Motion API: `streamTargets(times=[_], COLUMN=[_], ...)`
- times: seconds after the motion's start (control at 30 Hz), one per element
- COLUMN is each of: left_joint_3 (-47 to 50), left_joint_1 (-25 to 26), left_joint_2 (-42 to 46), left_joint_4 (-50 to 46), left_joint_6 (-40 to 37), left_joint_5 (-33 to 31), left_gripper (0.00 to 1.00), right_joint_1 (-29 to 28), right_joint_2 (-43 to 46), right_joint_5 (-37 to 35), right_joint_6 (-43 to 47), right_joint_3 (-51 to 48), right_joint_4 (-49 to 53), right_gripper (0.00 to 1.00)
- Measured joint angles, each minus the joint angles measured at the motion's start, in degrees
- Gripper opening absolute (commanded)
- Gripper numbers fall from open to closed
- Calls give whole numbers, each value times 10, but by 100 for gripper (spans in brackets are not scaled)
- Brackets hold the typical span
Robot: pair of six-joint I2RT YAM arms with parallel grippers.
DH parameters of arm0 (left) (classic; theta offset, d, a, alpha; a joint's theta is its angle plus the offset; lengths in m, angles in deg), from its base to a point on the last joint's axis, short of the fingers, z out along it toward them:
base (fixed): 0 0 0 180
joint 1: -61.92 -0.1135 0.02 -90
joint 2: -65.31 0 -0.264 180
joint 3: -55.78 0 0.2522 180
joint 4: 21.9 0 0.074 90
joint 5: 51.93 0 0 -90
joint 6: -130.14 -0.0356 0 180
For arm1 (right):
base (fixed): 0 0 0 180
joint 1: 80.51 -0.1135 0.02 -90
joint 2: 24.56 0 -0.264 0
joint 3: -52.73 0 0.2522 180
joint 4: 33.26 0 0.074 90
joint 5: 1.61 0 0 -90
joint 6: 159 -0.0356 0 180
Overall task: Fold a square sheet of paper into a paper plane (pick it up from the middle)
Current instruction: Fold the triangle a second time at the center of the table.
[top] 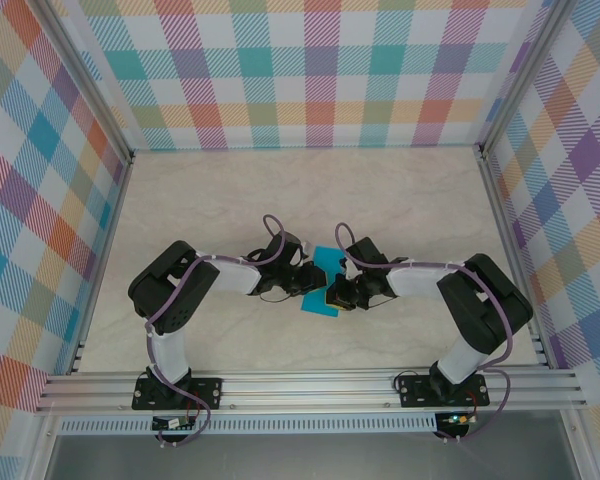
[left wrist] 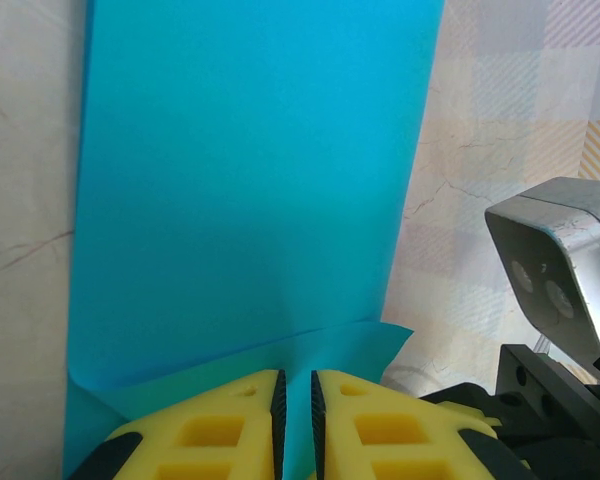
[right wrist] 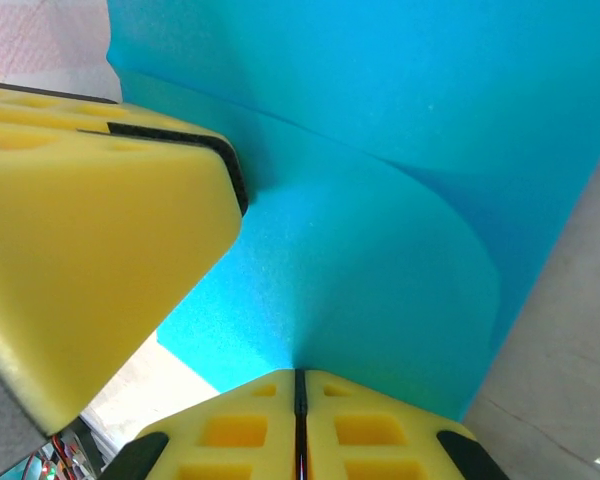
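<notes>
The square sheet of paper [top: 314, 305] is bright cyan and lies at the middle of the table, between the two arms. In the left wrist view the sheet [left wrist: 250, 170] lies flat ahead, with a raised band running back to my left gripper [left wrist: 296, 378]. Its jaws stand a narrow slit apart with cyan paper in the slit. My right gripper [right wrist: 300, 372] is shut on a lifted, curved part of the sheet [right wrist: 380, 270]. The left gripper's yellow finger [right wrist: 100, 220] touches the paper close by. From above, the left gripper [top: 310, 284] and right gripper [top: 332, 297] nearly meet.
The pale marbled table [top: 280, 200] stretches behind the grippers to checked walls [top: 310, 70]. An aluminium rail [top: 300, 385] runs along the near edge by the arm bases. The right wrist's grey camera housing [left wrist: 560, 270] sits close to the right of the left gripper.
</notes>
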Motion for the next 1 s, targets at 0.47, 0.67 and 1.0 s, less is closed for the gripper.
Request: streamTargets(times=[0.47, 0.67, 1.0], left_joint_3=[0, 0, 0], left_joint_1=[0, 0, 0], left_joint_2=[0, 0, 0], left_joint_4=[0, 0, 0], left_joint_6=[-2, -2, -2], left_joint_5=[0, 0, 0], left_gripper=[17, 17, 17], right_joint_1=[-1, -6, -5], right_joint_2=[73, 60, 29], right_joint_5=[20, 30, 22], right_joint_6=[2, 2, 10], right_joint_3=[-12, -26, -39], right_joint_4=[12, 12, 5], right_gripper=[13, 12, 12])
